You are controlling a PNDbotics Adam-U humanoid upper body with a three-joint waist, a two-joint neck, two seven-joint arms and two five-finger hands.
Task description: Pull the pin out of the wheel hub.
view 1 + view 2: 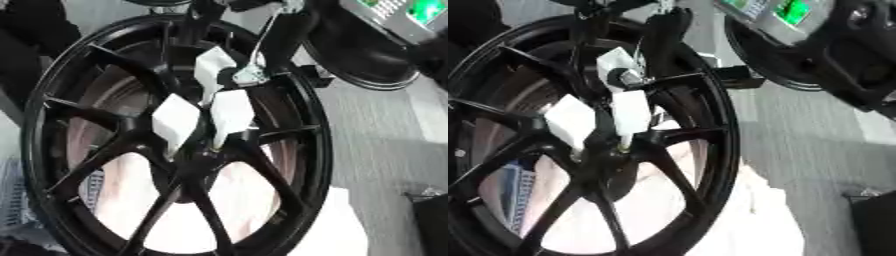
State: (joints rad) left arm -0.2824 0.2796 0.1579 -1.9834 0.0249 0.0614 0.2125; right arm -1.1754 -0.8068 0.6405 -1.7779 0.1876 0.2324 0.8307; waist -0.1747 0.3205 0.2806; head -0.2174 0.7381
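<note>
Black spoked wheel hub (188,165), three white blocks (214,92) at ctr, grey floor (376,135)

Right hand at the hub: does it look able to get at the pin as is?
Probably yes. The right hand is at the hub, dark fingers at the back white block, nothing in between. The pin itself I can't make out.

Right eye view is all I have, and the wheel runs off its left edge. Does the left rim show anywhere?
Observer: Yes. In the left eye view the wheel has its left rim fully in frame, top to bottom.
Operator: Anything outside that rim?
Observer: Some grey-blue material shows beyond the rim at the lower left. I can't tell what it is.
</note>
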